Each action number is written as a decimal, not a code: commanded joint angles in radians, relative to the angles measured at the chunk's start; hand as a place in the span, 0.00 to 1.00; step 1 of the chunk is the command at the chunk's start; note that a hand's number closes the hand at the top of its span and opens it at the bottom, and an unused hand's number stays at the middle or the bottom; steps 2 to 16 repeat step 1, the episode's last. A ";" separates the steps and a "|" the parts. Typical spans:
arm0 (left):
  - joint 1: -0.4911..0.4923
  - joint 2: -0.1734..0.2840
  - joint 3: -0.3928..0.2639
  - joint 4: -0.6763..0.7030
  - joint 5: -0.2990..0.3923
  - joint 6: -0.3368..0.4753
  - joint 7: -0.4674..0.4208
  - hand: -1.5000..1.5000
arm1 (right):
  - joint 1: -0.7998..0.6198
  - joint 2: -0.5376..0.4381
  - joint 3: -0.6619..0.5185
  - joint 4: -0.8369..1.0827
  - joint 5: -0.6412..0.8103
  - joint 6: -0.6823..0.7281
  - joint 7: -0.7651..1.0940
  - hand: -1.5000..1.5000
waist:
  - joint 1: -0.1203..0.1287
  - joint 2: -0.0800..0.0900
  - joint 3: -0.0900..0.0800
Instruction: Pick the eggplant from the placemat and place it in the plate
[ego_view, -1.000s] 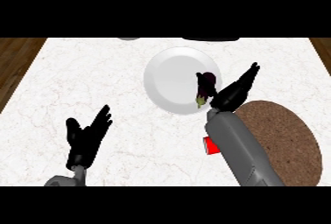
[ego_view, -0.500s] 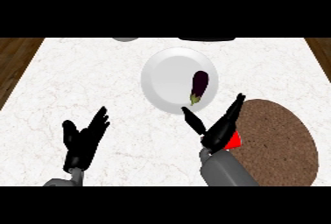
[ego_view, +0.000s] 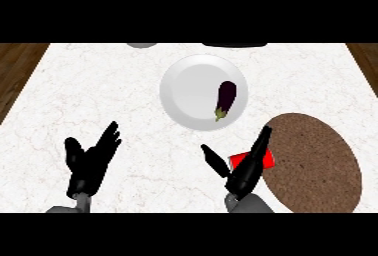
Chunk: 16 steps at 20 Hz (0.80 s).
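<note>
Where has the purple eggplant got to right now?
In the head view the eggplant lies on the right part of the white plate, just beyond the brown placemat and the open right robot hand.

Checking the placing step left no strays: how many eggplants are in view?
1. The eggplant lies on the right part of the white plate, stem toward the robot. None shows on the placemat.

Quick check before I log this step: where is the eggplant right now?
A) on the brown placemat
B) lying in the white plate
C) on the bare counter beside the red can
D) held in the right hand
B: the eggplant lies inside the white plate, apart from the open right hand and the placemat.
</note>
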 joint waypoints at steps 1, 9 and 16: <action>0.042 -0.005 -0.011 0.015 -0.012 -0.016 -0.033 0.50 | 0.061 0.001 0.032 -0.024 0.064 -0.029 0.059 0.00 | -0.001 0.000 0.000; 0.042 -0.005 -0.011 0.015 -0.012 -0.016 -0.033 0.50 | 0.061 0.001 0.032 -0.024 0.064 -0.029 0.059 0.00 | -0.001 0.000 0.000; 0.042 -0.005 -0.011 0.015 -0.012 -0.016 -0.033 0.50 | 0.061 0.001 0.032 -0.024 0.064 -0.029 0.059 0.00 | -0.001 0.000 0.000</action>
